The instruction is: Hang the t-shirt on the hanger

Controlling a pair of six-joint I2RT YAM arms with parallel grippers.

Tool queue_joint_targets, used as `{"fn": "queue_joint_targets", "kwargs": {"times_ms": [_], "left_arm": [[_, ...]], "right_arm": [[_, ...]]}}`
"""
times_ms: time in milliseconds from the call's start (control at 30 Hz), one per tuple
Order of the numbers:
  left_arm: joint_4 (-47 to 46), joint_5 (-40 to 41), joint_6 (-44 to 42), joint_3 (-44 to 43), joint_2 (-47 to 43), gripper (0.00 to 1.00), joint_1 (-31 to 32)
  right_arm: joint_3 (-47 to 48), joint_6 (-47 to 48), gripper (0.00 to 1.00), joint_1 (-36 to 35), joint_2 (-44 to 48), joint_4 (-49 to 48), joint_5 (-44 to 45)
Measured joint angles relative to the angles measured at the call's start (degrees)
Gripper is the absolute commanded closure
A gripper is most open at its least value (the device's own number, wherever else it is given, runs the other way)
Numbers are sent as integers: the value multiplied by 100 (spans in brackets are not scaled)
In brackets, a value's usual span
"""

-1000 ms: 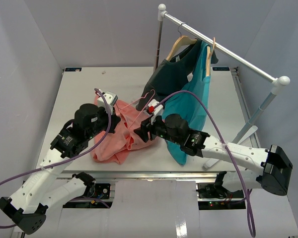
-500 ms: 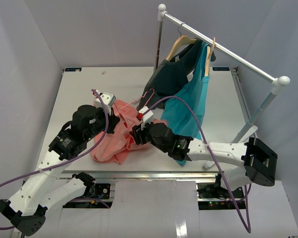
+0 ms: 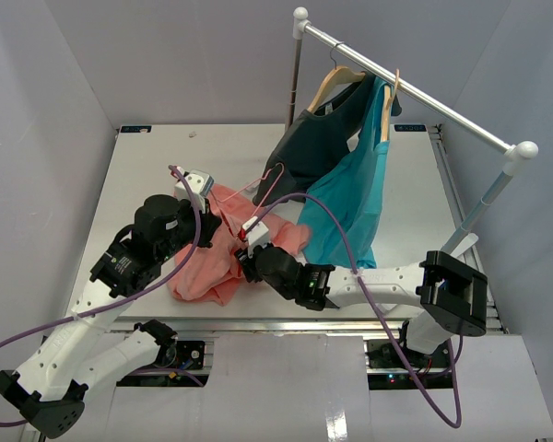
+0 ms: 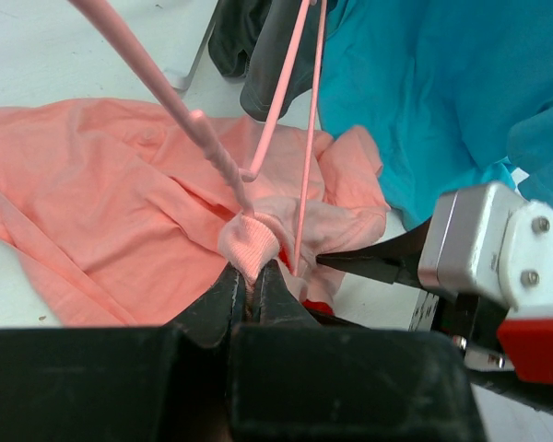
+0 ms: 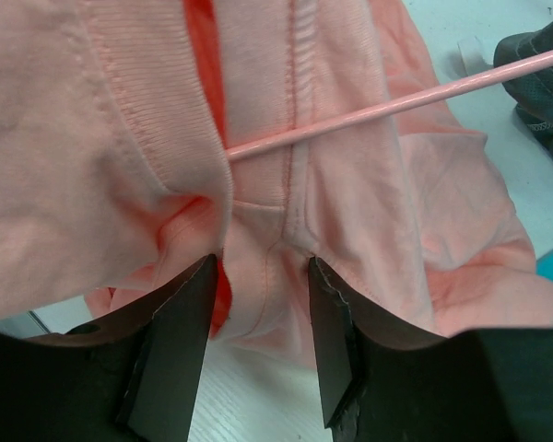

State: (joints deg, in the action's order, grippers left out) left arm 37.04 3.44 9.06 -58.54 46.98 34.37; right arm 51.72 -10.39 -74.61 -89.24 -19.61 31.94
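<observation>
The salmon t-shirt point(image 3: 207, 267) lies crumpled on the table's near left. My left gripper point(image 4: 252, 273) is shut on its ribbed collar point(image 4: 251, 247), holding it slightly raised. The thin pale-pink hanger point(image 3: 261, 191) leans from the collar up toward the dark shirt; its rods point(image 4: 284, 115) run into the neck opening. My right gripper point(image 5: 263, 276) is open, its two fingers standing either side of a fold of the t-shirt point(image 5: 350, 203) just below the collar seam. The hanger rod point(image 5: 396, 106) crosses above that fold. In the top view the right gripper point(image 3: 247, 250) sits at the middle of the cloth's near side.
A dark grey shirt point(image 3: 318, 138) and a teal shirt point(image 3: 355, 203) hang on wooden hangers from the metal rail point(image 3: 424, 97) at the back right, their hems reaching the table point(image 3: 147, 166) beside the t-shirt. The rack's slanted leg point(image 3: 470, 226) stands at the right.
My right arm has swung left and nearer, bringing its gripper onto the middle of the t-shirt's near side, and its jaws have narrowed. My left gripper has kept its hold on the collar.
</observation>
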Motion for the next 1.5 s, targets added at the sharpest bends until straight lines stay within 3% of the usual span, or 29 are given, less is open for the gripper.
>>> {"fn": "queue_joint_targets", "kwargs": {"times_ms": [100,333,600,767,1133,1500], "left_arm": [[0,36,0,0,0,100,0],[0,55,2,0,4,100,0],[9,70,0,0,-26,100,0],[45,-14,-81,-2,-122,100,0],[72,-1426,-977,316,-1195,100,0],[175,-1654,-1573,321,-1211,100,-2]], "right_arm": [[88,-2,52,-162,-106,67,302],[360,-90,75,-314,-329,363,859],[362,-184,92,-222,-331,603,1186],[272,-246,92,-5,-111,663,1129],[284,-296,92,1218,1061,1284,125],[289,-436,92,1898,1936,1768,-536]]}}
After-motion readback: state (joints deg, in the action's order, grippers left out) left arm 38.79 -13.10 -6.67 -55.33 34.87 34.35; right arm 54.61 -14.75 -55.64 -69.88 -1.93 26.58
